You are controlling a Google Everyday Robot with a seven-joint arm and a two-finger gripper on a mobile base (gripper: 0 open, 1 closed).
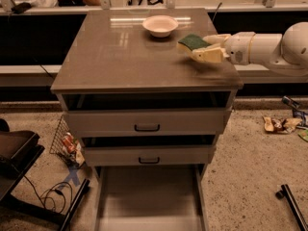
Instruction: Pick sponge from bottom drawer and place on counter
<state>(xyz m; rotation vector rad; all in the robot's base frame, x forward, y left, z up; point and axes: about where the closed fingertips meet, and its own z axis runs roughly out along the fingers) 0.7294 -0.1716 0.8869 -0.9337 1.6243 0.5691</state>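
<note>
Pincer (206, 48) is opening at the sponge (191, 41), at the right side of the counter (125, 57).

- the bottom drawer (149, 198): its front end is cut off by the lower edge;
- the gripper (198, 46), over the counter's (125, 52) right side, is letting go of the sponge (190, 41), covering its right end;
- the arm (269, 49) runs off the right edge.

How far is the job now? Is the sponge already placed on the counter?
Done: the sponge is out of the bottom drawer, which stands open with a bare floor. In hand: the gripper is letting go of the sponge at the right side of the counter, near the white bowl. Left: finish letting go and draw back; whether it already touches the counter is unclear.
</note>
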